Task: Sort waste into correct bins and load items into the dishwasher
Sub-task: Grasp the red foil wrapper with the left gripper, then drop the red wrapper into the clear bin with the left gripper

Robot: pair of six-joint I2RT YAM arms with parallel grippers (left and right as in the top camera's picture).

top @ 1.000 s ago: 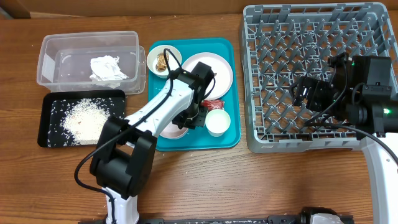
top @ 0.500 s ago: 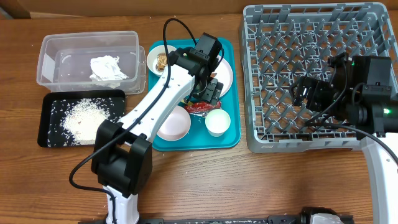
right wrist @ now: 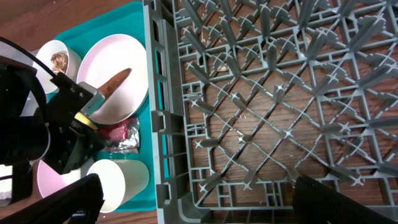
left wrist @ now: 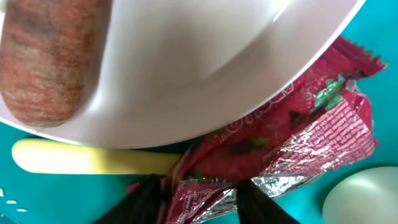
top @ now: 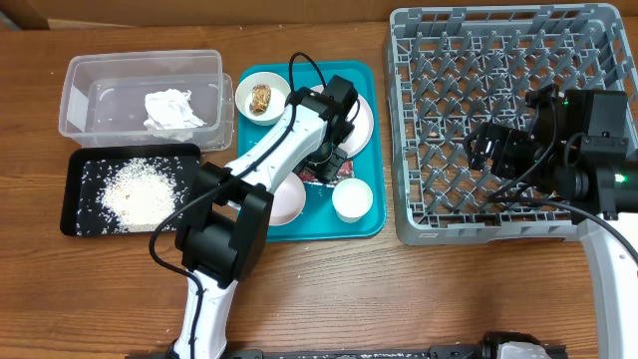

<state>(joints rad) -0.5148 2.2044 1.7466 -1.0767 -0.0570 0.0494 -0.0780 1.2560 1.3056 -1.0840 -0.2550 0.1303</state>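
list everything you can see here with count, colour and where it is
dish rack: 1, grey, right side
teal tray: 1, teal, centre
plate: 1, white, on teal tray
carrot-like stick: 1, orange-brown, on plate
small bowl: 1, white, tray's back left, holds brown lump
larger bowl: 1, pinkish, tray front
cup: 1, white, tray front
wrapper: 1, red, partly under plate
spoon: 1, pale yellow, beside wrapper
clear tub: 1, back left, holds white napkin
black tray: 1, front left, white rice on it
left gripper: fingers either side of wrapper
right gripper: fingers wide apart, over rack
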